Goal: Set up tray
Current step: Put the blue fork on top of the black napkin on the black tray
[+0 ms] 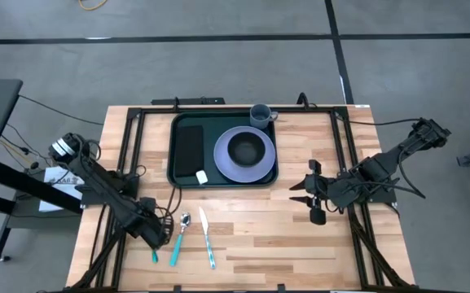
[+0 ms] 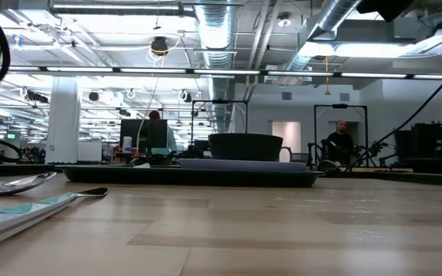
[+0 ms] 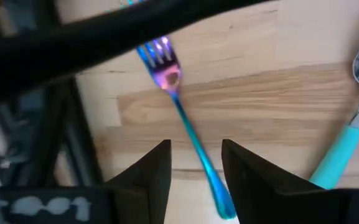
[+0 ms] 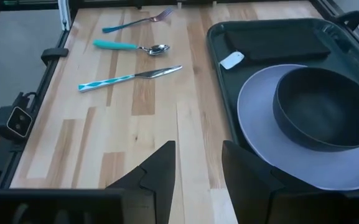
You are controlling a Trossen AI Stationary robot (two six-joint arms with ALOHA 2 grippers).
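Here the large dark green rectangular plastic tray (image 1: 223,176) lies at the far middle of the wooden table (image 1: 259,236), holding a round lilac plate (image 1: 226,163) with a dark bowl (image 1: 248,148) and a black folded napkin (image 1: 189,151). The left gripper (image 3: 196,163) hovers with fingers spread over the thin blue fork (image 3: 185,121), beside a teal-handled spoon (image 3: 353,130). The right gripper (image 4: 198,163), also spread, waits near the tray's right side.
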